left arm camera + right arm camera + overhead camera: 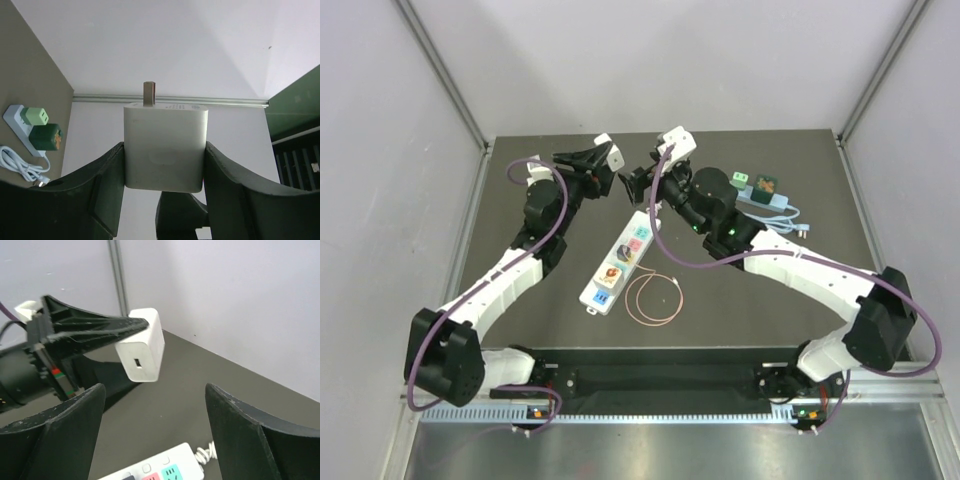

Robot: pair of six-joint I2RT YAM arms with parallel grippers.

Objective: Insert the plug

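My left gripper (165, 150) is shut on the plug (165, 135), a white square charger block with its metal prong pointing up and away from the fingers. The right wrist view shows the plug (142, 346) from its USB-port side, held in the air by the left gripper's dark fingers (95, 327). My right gripper (155, 390) stands open just short of it, nothing between its fingers. Below lies the white power strip (165, 470) with coloured sockets. From the top view, both grippers, left (600, 165) and right (638, 185), meet above the far end of the power strip (618, 262).
A second strip carrying green adapters (763, 190) lies at the back right with a bundled white cable (22, 167). A thin looped wire (655, 298) rests beside the power strip. Grey walls close in the dark table (520, 230) on three sides.
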